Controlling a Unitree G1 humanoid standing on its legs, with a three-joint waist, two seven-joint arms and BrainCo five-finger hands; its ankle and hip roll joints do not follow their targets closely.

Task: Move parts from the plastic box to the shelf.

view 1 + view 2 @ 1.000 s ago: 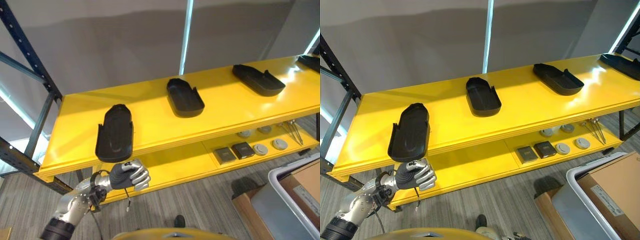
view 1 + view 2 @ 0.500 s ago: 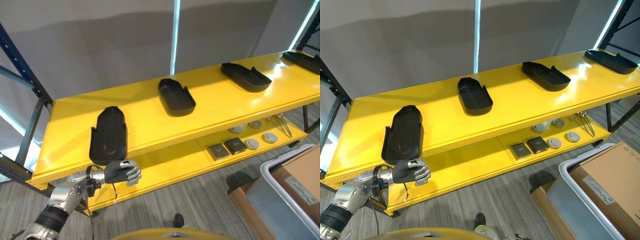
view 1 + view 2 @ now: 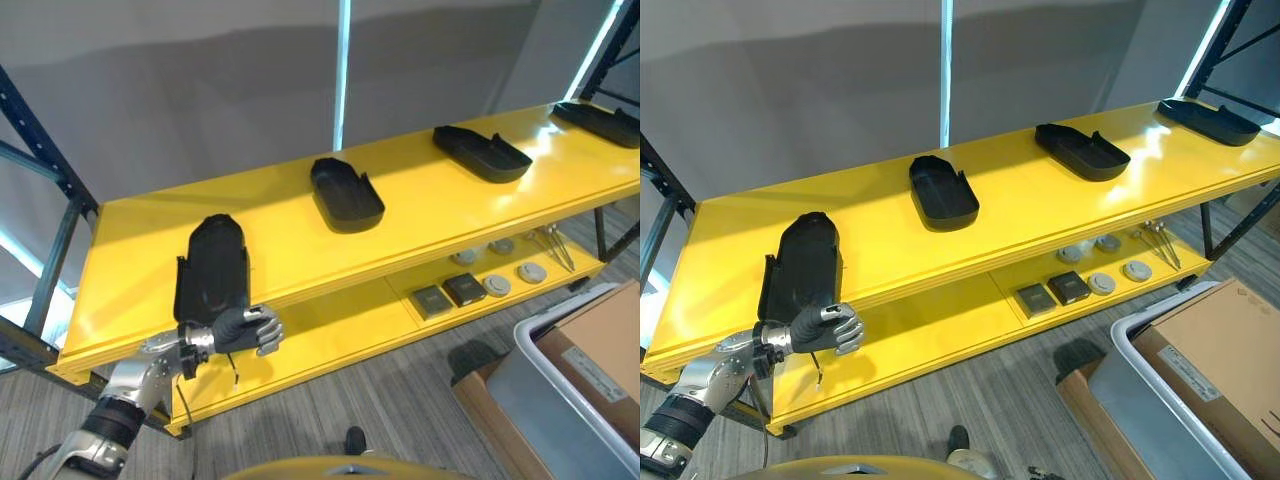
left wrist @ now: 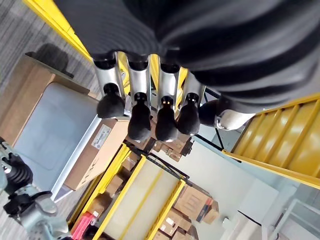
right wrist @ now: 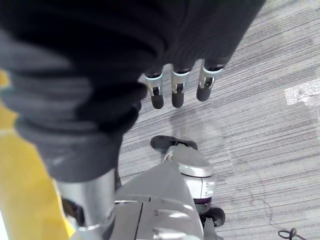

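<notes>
On the yellow shelf (image 3: pixel 300 235), top board, four black parts sit in a row, well apart from one another. Item one: a long black part (image 3: pixel 212 267) at the left end, lying lengthwise front to back, its near end right at the board's front edge. Item two: a shorter black tray-shaped part (image 3: pixel 346 194) near the middle, set back from the front edge. Item three: a black part (image 3: pixel 481 153) further right, angled. Item four: a black part (image 3: pixel 1207 121) at the far right end.

Lower board (image 3: pixel 330 325): two dark square pieces (image 3: pixel 447 295) side by side, several grey round discs (image 3: pixel 514 277) and a few thin metal rods (image 3: pixel 556 248), all toward the right half. Its left half is bare yellow.

My left hand (image 3: pixel 244 329): just below the front edge of the top board, under the near end of the long black part, fingers curled, gripping nothing. My left wrist view confirms the fingers (image 4: pixel 141 121) bent in a row with nothing between them.

My right hand (image 5: pixel 178 85): hanging over grey carpet (image 5: pixel 260 90), fingers loosely extended, holding nothing.

Floor, lower right: grey plastic box (image 3: pixel 560 385) with a brown cardboard carton (image 3: pixel 605 355) lying in it. Open carpet lies between the box and the shelf.
</notes>
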